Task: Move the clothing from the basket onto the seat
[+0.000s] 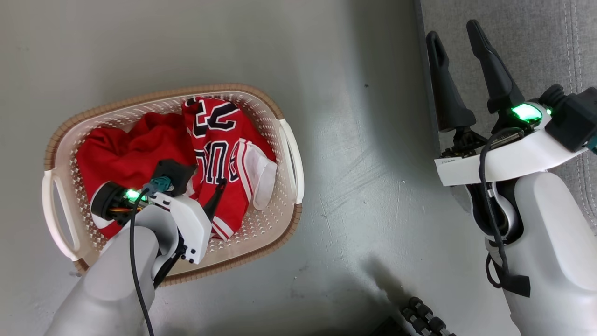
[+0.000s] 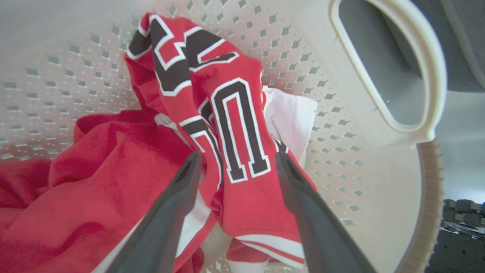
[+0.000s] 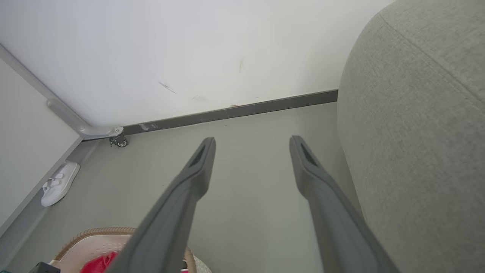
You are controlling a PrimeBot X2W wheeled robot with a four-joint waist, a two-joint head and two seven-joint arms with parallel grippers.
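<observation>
Red crumpled jersey (image 2: 242, 125) lies in perforated basket (image 2: 341, 132), perhaps touching parted left gripper (image 2: 238, 156); right gripper (image 3: 253, 139) likewise parted.

Red clothing (image 1: 140, 149), black letters edged white; cream perforated basket (image 1: 158, 100), brown rim; grey woven seat (image 1: 536, 37); white slipper (image 3: 58, 184); pale grey floor (image 1: 373, 163).

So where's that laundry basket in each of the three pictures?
Head view: the basket, left of centre.
Left wrist view: the basket wall all around, handle upper right.
Right wrist view: the basket rim, bottom left corner.
Shared landmark: the red clothing inside it.
</observation>
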